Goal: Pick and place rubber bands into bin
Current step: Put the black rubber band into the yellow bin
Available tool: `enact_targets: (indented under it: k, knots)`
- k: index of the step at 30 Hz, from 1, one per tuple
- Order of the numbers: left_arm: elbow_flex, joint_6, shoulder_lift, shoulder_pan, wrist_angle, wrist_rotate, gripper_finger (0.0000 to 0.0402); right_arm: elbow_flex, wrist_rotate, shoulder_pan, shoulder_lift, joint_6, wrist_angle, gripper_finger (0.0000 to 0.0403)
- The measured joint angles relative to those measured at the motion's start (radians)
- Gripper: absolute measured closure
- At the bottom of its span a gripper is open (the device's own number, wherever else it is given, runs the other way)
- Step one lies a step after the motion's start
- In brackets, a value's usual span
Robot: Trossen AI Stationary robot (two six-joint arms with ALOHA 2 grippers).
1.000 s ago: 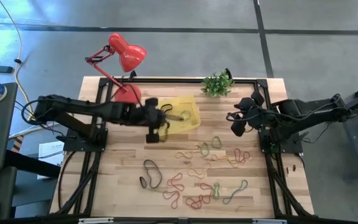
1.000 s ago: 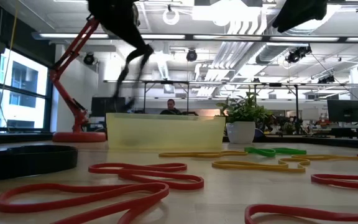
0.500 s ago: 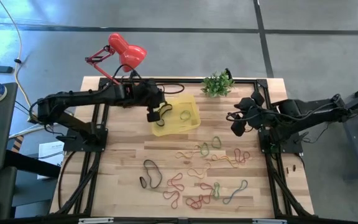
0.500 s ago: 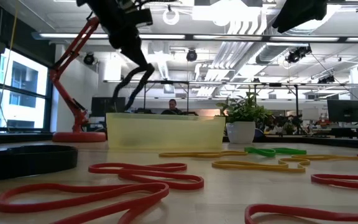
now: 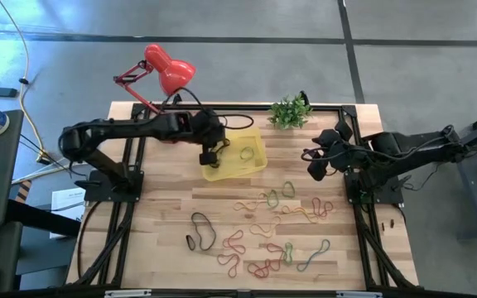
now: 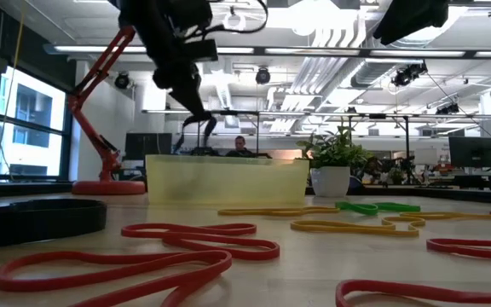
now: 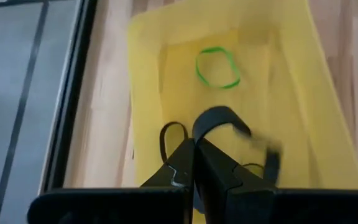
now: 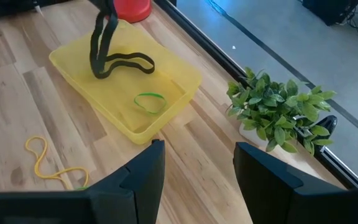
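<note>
The yellow bin (image 5: 237,154) sits on the table's far half, with a green rubber band (image 7: 217,67) lying on its floor. My left gripper (image 5: 209,154) hovers over the bin's left part, shut on a black rubber band (image 8: 104,37). Several red, orange, green and tan rubber bands (image 5: 263,236) and a black one (image 5: 201,232) lie flat on the table's near half. My right gripper (image 5: 313,170) waits open, right of the bin and above the table. My left gripper pinches the black rubber band between its two shut fingers (image 7: 195,144), coming from above. Loops of the band (image 7: 222,118) stick out past the fingertips. The band hangs slack below the fingers, and its lower loop (image 8: 129,62) lies on the bin's floor.
A red desk lamp (image 5: 168,70) stands at the far left corner behind the bin. A small potted plant (image 5: 289,111) stands at the far edge, right of the bin. The bare wood between the bin and the scattered bands is free.
My left gripper has carried the hanging black band from the bin's near-left side toward the far edge, over the bin, and moved down. The band's lower end has dropped behind the bin's wall onto its floor. The gripper has stayed shut.
</note>
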Motion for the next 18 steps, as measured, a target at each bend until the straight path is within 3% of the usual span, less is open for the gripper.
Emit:
enact_targets:
  k: [8,12,18]
  knots:
    - [0.0,0.022,0.128,0.0,-0.012,-0.003,0.0401,0.0,0.001,0.0,0.0,0.0,0.0,0.0222]
    - [-0.001,0.0,0.176,0.0,-0.016,-0.066,0.0398,0.0,0.001,0.0,0.0,0.0,0.0,0.0222]
    - [-0.001,0.0,0.181,0.0,0.009,-0.13,0.036,0.0,0.002,0.0,0.0,0.0,0.0,0.0222]
